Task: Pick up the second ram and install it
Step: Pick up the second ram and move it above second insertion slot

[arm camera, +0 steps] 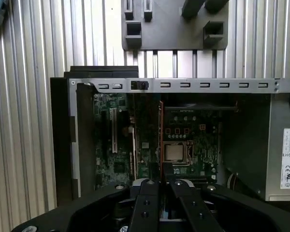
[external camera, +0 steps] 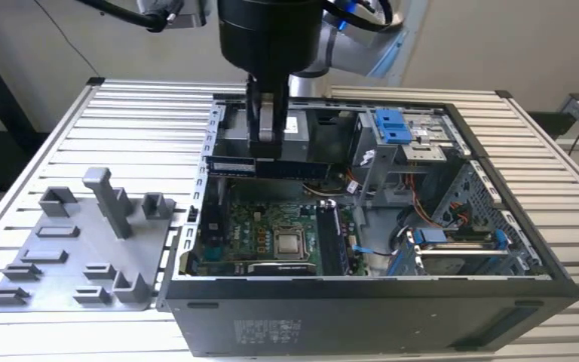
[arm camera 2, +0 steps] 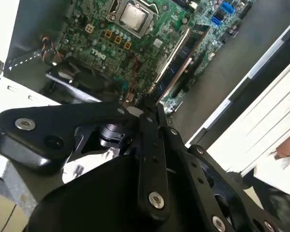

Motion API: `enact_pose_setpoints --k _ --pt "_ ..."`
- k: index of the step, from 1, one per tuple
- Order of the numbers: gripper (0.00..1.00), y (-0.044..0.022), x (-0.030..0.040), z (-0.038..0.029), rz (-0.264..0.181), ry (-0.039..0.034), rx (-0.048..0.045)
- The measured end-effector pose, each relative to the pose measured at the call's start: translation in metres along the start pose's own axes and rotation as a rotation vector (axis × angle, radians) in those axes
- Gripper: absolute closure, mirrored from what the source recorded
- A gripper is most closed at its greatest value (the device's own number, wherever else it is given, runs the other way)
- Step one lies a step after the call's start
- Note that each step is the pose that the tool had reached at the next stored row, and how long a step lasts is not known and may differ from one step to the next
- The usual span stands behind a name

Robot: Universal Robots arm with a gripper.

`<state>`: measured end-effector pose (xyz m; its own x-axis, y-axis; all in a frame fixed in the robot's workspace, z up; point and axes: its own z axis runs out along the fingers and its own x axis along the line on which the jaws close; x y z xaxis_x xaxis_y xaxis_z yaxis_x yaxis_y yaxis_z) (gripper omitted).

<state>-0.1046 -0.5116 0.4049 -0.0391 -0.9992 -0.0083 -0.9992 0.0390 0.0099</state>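
Observation:
The second ram (external camera: 295,169) is a thin dark stick held level above the motherboard (external camera: 254,234), near the back of the open computer case (external camera: 370,302). My gripper (external camera: 266,154) comes down from above and is shut on the stick near its middle. In the second wrist view the ram (arm camera 2: 179,63) runs out from the closed fingertips of the gripper (arm camera 2: 152,107) over the green board. In the first wrist view the ram (arm camera: 161,135) is seen edge-on as a thin line ahead of the gripper (arm camera: 160,182).
A grey fixture plate (external camera: 68,260) with blocks and posts lies on the slatted table (external camera: 139,128), at the exterior view's left of the case. Inside the case are the processor socket (external camera: 289,243), a power supply (external camera: 315,132), a blue drive bracket (external camera: 395,124) and loose cables (external camera: 425,219).

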Motion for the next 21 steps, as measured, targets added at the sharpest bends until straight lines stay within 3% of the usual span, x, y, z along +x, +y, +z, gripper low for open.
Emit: enact_pose_setpoints --k 15,21 --pt "0.86 -0.059 -0.0016 -0.0006 0.0 0.0003 -0.009" --pt "0.86 -0.0781 -0.0022 -0.0008 0.0 0.0004 -0.0096"
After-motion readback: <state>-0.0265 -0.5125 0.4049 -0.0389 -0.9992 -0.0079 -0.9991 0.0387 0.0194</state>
